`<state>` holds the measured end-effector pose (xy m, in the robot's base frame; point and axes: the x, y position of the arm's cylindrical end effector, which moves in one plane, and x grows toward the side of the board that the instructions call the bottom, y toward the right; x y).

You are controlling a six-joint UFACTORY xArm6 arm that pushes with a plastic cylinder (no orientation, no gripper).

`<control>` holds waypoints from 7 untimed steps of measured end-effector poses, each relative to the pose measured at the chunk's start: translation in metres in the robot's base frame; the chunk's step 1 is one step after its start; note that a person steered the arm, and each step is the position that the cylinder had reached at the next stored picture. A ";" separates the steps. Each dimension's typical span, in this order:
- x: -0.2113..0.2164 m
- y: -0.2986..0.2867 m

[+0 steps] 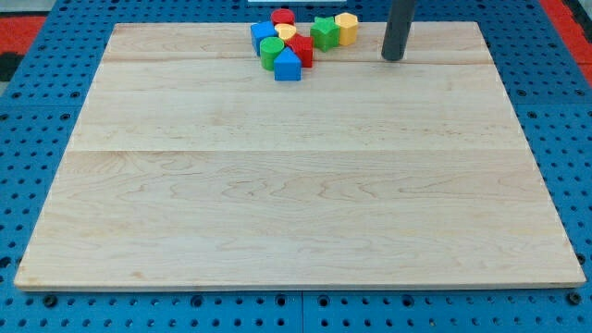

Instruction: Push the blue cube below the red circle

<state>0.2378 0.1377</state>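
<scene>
A tight cluster of blocks sits at the view's top centre of the wooden board (pixel 296 176). The blue cube (pixel 263 36) is at the cluster's left edge. The red circle block (pixel 283 18) is at the cluster's top, just up and right of the blue cube. My tip (pixel 394 58) rests on the board to the right of the cluster, apart from every block.
In the cluster are also a green round block (pixel 271 52), a blue pointed block (pixel 288 66), a red block (pixel 302 50), a yellow block (pixel 287 32), a green star-like block (pixel 324 32) and a yellow block (pixel 346 28). A blue pegboard (pixel 28 139) surrounds the board.
</scene>
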 end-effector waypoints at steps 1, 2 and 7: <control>-0.036 -0.014; -0.044 -0.038; 0.135 -0.132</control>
<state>0.3729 0.0059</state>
